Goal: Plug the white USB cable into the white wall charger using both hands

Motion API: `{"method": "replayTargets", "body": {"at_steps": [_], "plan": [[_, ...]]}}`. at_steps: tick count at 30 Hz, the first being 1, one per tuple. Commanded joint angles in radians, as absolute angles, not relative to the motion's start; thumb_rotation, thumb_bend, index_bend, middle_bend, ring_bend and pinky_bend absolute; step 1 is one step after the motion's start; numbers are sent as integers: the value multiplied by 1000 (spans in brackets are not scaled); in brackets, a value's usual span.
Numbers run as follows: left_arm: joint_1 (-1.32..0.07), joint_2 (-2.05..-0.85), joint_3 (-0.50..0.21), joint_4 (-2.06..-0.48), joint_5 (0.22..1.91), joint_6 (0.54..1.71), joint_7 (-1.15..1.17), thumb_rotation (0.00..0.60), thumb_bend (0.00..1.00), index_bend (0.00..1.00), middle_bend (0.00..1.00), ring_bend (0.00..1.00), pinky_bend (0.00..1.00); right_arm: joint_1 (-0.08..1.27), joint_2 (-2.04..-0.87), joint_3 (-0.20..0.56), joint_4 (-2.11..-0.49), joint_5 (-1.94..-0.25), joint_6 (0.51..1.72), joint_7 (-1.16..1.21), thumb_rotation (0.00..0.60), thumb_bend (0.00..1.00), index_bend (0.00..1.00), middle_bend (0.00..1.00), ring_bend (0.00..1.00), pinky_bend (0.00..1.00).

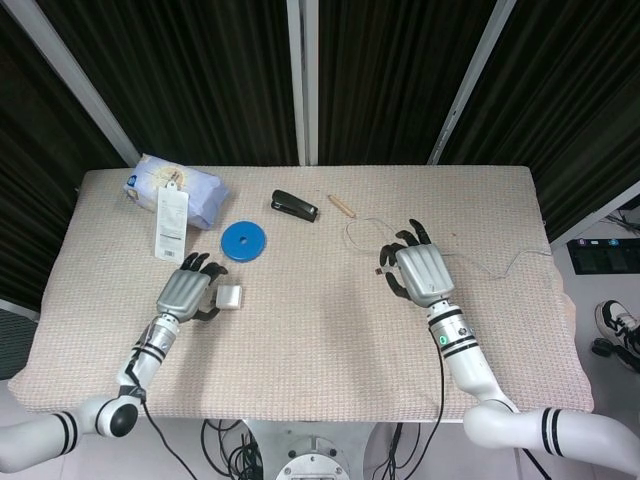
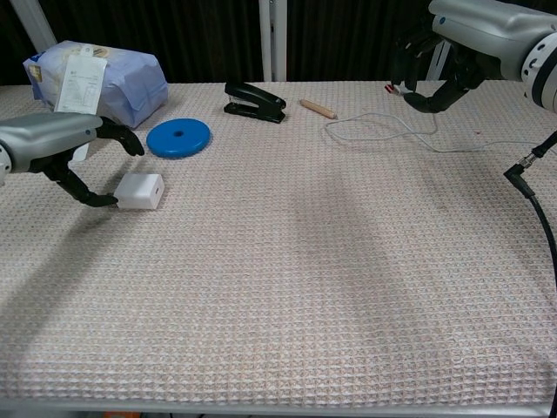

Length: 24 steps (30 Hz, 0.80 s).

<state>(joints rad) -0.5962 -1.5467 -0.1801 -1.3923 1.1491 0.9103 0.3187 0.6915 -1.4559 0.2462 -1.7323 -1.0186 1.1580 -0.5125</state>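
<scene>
The white wall charger [image 1: 230, 296] [image 2: 141, 192] lies flat on the mat, left of centre. My left hand [image 1: 185, 292] [image 2: 52, 141] sits just left of it with fingers spread, a fingertip at the charger's prong side, not holding it. My right hand [image 1: 423, 274] [image 2: 474, 30] is raised above the right half of the table and pinches the USB plug [image 1: 379, 270] [image 2: 392, 87] of the white cable [image 1: 480, 264] [image 2: 383, 131]. The cable hangs from the hand, loops on the mat and trails off to the right.
A blue disc [image 1: 240, 241] [image 2: 178, 138], a black stapler [image 1: 294, 206] [image 2: 254, 100] and a small wooden stick [image 1: 343, 206] [image 2: 318, 108] lie at the back. A pale blue bag with a tag [image 1: 175, 190] [image 2: 104, 78] fills the back left corner. A black lead [image 2: 535, 218] hangs at right.
</scene>
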Motion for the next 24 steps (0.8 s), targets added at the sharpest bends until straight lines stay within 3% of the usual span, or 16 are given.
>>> {"method": "replayTargets", "body": {"at_steps": [1,13,24], "plan": [[-601,-1575,-178,-1370,1115,914,325,600,224,249,227,47,25,692,-1461,242,-1723,-1017,1153,-505,600,337,562,489,203,43],[-598,-1621,-174,-1372,1023,953,364,600,252,291,286,99,51,690,-1469,229,-1695,-1015,1141,-481,600,337,562,490,203,42],[-605,-1640,-165,-1373,1059,986,351,600,273,308,292,101,57,687,-1472,225,-1683,-1011,1138,-469,600,344,562,490,203,42]]}}
